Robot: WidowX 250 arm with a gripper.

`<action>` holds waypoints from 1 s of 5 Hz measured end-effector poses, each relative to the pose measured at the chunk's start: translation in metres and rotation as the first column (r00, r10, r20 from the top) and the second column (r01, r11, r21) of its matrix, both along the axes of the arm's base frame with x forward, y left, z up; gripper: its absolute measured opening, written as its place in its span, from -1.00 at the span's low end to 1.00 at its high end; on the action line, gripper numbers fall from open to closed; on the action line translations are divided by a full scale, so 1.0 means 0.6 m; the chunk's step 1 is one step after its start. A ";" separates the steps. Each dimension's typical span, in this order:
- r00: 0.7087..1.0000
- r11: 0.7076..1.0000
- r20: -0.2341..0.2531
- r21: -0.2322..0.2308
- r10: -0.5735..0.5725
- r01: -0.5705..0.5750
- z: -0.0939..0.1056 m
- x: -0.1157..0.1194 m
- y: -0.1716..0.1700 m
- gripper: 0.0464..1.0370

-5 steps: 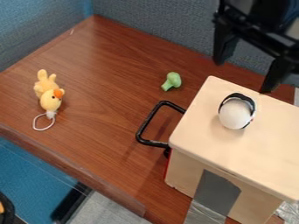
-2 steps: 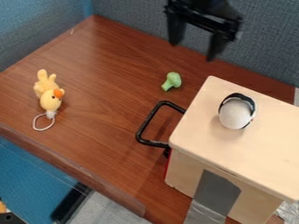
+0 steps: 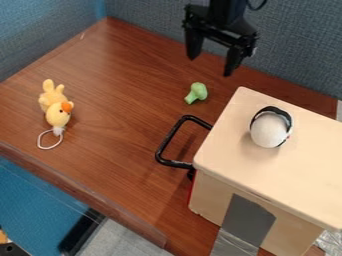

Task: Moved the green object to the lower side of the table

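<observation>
Your green object (image 3: 197, 93) lies on the bench (image 3: 113, 70), between the yellow plush toy and the pale box and nearer the box. It has a rounded, knobby head and a short stem that points down and left in the view, much like a toy broccoli floret.

Above and beyond it, your end effector (image 3: 211, 66) hangs clear, released, its two black fingers spread wide with nothing between them. The fingers point down, the one on the view's right sitting lower, and the wrist drops in from the top edge, where the rest of your arm is cut off. A thin black cable (image 3: 256, 7) curves beside it.

Nearer you have the black tubular handle (image 3: 167, 145), bent squarely and jutting from the side of the smooth, pale wooden box (image 3: 230, 150). On the box sits a rounded white object (image 3: 269, 131) with a dark band; you can't tell quite what it is. A dark grey patch (image 3: 247, 217) and shiny tape (image 3: 234, 242) cover part of the front, and the right edge crops the box.

Far left, you see the fuzzy yellow plush toy (image 3: 57, 114), orange-beaked, with a white cord loop (image 3: 49, 141). The bench has reddish-brown wood grain; woven blue-grey partitions (image 3: 160, 30) stand behind.
</observation>
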State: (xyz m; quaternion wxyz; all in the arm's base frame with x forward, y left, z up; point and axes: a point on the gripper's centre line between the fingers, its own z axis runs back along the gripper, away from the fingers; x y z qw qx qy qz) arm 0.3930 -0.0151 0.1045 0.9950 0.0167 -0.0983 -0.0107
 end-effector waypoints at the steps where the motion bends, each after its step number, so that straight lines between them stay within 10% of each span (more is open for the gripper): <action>1: 0.999 0.999 -0.001 0.007 0.035 -0.035 -0.030 0.026 0.024 0.93; 5: 0.988 0.994 -0.108 0.011 0.112 -0.111 -0.167 0.084 0.057 0.92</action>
